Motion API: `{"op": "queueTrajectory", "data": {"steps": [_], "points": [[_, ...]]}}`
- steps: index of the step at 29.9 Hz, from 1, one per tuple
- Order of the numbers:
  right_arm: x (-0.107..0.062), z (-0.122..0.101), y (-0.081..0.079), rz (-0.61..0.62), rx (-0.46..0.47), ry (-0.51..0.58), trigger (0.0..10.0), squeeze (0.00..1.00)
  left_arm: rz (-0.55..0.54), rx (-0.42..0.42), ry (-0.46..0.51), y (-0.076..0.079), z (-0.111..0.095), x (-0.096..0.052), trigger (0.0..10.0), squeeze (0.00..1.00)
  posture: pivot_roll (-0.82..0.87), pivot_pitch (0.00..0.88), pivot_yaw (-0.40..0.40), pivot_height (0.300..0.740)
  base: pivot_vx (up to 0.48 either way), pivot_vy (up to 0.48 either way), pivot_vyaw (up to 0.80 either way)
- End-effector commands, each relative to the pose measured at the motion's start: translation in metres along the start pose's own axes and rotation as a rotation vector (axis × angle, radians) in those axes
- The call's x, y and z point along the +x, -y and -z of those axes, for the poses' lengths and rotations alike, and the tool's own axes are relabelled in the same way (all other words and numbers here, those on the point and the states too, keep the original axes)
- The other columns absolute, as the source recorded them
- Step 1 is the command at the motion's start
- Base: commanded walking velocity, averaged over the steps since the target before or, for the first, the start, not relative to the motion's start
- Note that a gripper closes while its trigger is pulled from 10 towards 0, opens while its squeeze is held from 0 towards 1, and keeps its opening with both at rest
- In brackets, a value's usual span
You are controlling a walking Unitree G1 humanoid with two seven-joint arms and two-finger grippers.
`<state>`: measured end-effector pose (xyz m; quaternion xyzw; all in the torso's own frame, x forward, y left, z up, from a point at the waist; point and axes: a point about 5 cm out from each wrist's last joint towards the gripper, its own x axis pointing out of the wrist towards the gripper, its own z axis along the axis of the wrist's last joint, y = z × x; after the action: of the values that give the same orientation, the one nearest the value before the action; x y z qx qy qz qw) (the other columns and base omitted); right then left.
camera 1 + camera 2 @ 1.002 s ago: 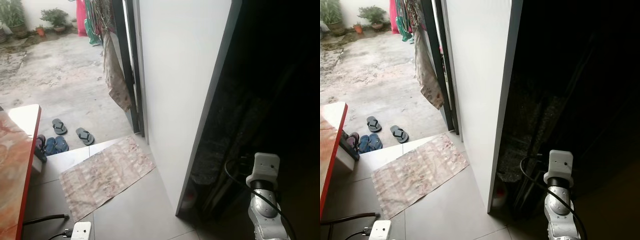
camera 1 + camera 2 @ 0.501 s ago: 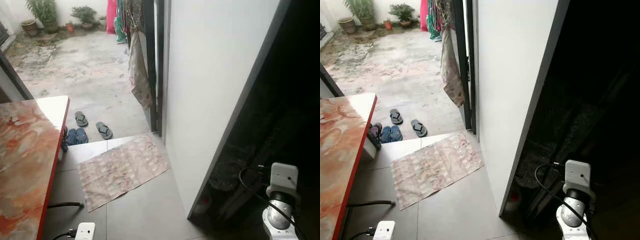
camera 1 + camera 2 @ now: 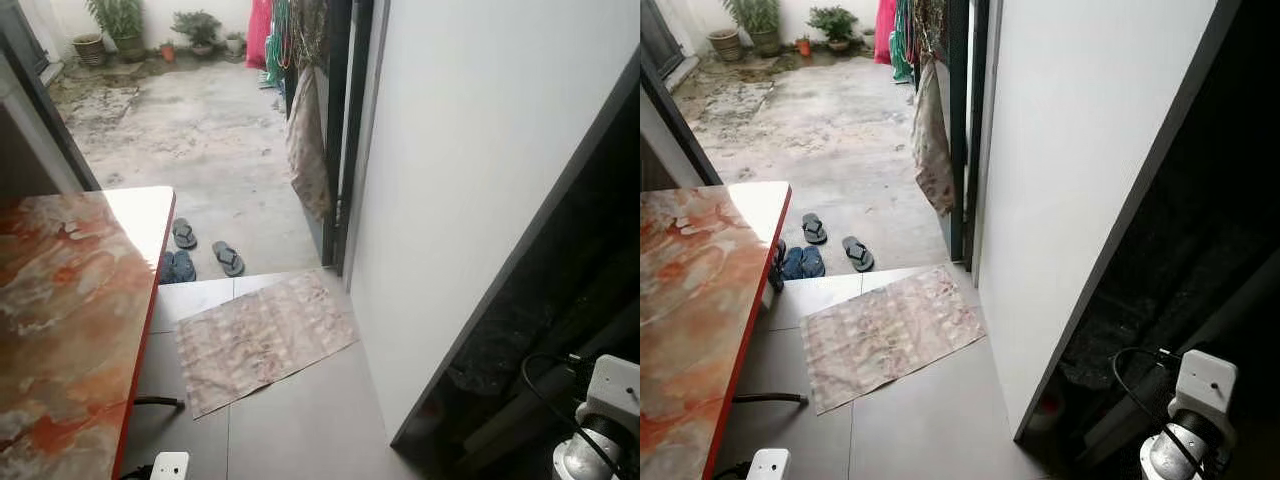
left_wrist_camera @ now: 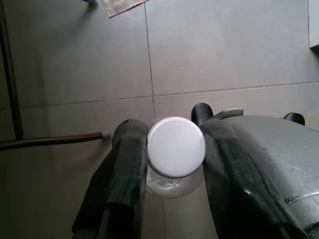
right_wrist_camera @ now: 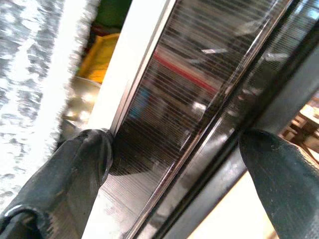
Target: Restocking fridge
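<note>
In the left wrist view my left gripper (image 4: 172,130) is shut on a clear jar with a white screw lid (image 4: 176,148), held above the grey floor tiles. In the right wrist view my right gripper (image 5: 177,144) stands open, its fingers (image 5: 79,169) on either side of a white edge and a dark ribbed glass panel (image 5: 174,114). The tall white fridge panel (image 3: 480,150) with a dark edge rises on the right, with deep shadow behind it. The silver right arm (image 3: 1195,420) shows at the lower right, close to that dark opening.
A red-edged marble table (image 3: 70,320) stands on the left. A patterned mat (image 3: 265,335) lies before the doorway, with slippers (image 3: 228,258) beyond it on the patio. A cable (image 3: 770,398) and the white top of my left wrist show above the tiles near the table.
The head camera has swung left: more of the marble table shows and the fridge panel and right arm sit further right in the picture. Nothing on the floor has moved.
</note>
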<state>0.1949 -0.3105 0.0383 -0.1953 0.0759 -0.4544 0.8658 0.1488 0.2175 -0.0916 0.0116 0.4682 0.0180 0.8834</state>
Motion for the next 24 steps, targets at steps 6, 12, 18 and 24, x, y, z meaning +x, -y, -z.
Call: {"op": "queueTrajectory", "data": {"steps": [6, 12, 18, 24], "points": [[-0.01, 0.056, 0.046, 0.251, -0.009, -0.337, 10.0, 0.0, -0.004, 0.013, -0.023, 0.0, 0.009, -0.002, 10.0, 0.0, -0.1, 0.051, 0.03, 0.74, 0.0, 0.0, 0.0], [-0.031, 0.064, -0.002, -0.18, 0.152, -0.404, 10.0, 0.0, 0.005, 0.02, -0.023, 0.007, 0.007, -0.001, 10.0, 0.0, -0.11, 0.052, 0.025, 0.74, 0.0, 0.0, 0.0], [-0.065, 0.086, -0.025, -0.514, -0.02, -0.52, 10.0, 0.0, 0.019, 0.022, -0.005, 0.015, -0.001, 0.002, 10.0, 0.0, -0.11, 0.053, 0.022, 0.74, 0.0, 0.0, 0.0], [-0.08, 0.111, -0.022, -0.618, -0.164, -0.702, 10.0, 0.0, 0.027, 0.023, 0.003, 0.017, -0.005, 0.004, 10.0, 0.0, -0.11, 0.046, 0.02, 0.74, 0.0, 0.0, 0.0]]}}
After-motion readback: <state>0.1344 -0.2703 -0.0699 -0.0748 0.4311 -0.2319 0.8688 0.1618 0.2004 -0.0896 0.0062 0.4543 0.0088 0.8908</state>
